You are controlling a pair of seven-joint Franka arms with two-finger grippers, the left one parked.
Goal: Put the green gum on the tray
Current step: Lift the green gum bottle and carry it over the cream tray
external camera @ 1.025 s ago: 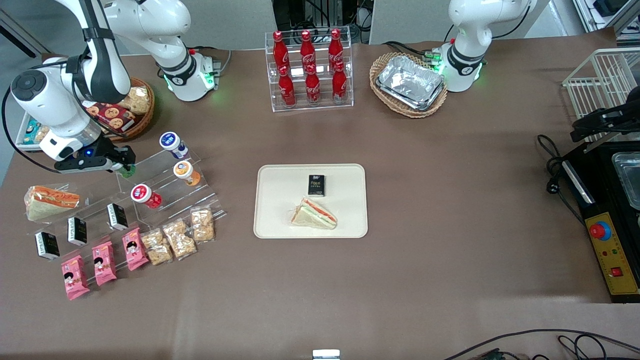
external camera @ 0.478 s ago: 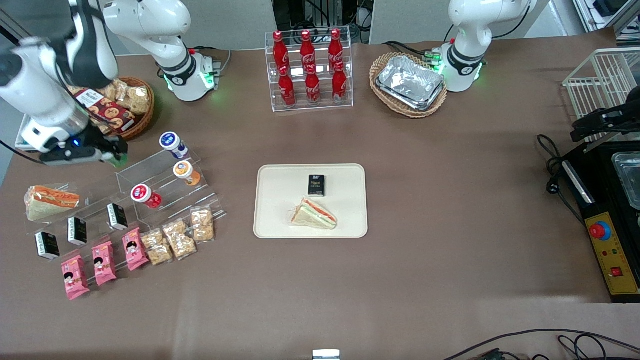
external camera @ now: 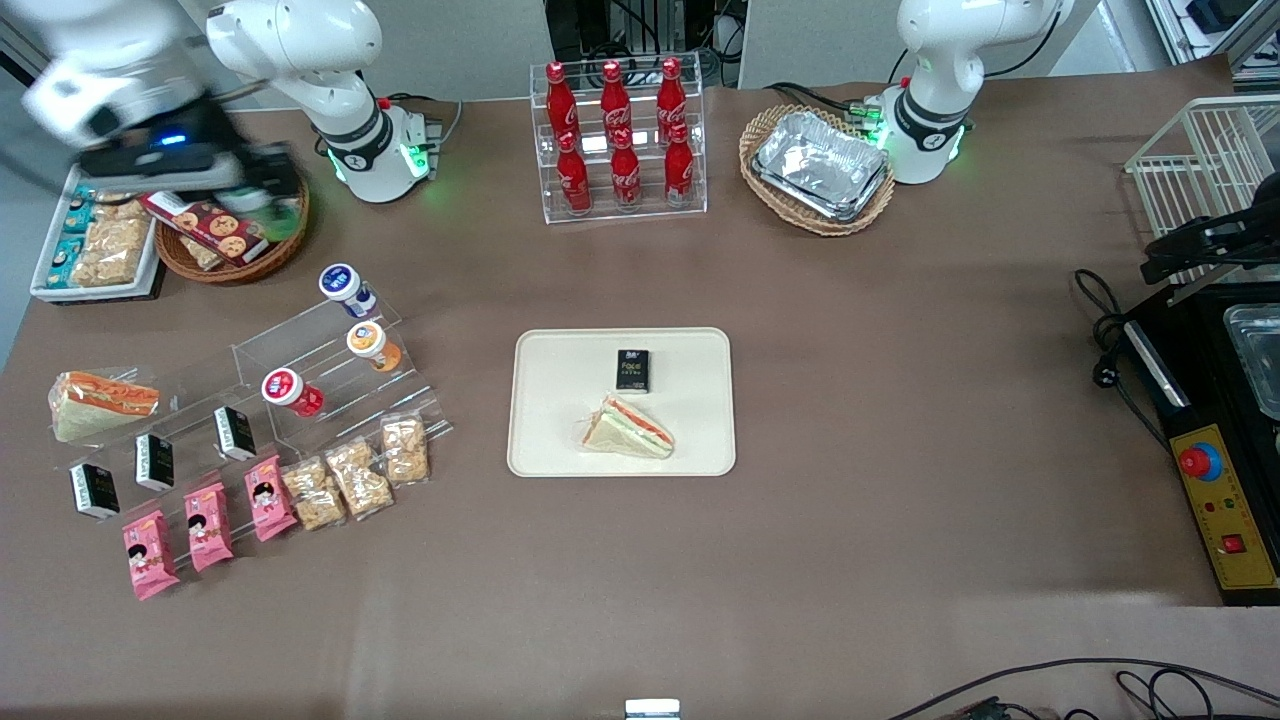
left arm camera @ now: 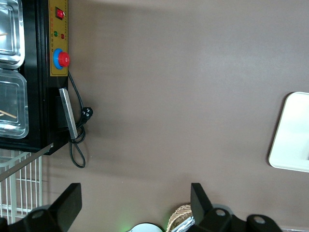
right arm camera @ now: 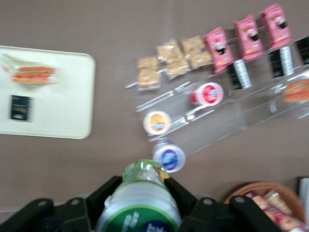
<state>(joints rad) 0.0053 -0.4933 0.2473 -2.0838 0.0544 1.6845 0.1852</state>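
Note:
My right gripper (external camera: 268,195) hangs high above the wicker snack basket at the working arm's end of the table, blurred by motion. It is shut on the green gum (right arm camera: 141,198), a small green bottle with a white-rimmed green lid, clamped between the black fingers (right arm camera: 102,194). In the front view only a green patch of the gum (external camera: 283,217) shows at the fingertips. The cream-white tray (external camera: 545,440) lies at the table's middle, holding a black packet (external camera: 632,370) and a wrapped sandwich (external camera: 628,428). The tray also shows in the right wrist view (right arm camera: 67,111).
A clear stepped rack (external camera: 320,350) holds blue-lidded (external camera: 343,284), orange-lidded (external camera: 370,342) and red-lidded (external camera: 288,390) bottles. Snack packets (external camera: 355,475), pink packets (external camera: 205,525), black boxes and a sandwich lie on it. A wicker basket (external camera: 285,245) and cola rack (external camera: 618,140) stand farther from the camera.
My gripper rose from the clear rack with the green gum in it and moved farther from the front camera, above the wicker snack basket. Nothing else moved.

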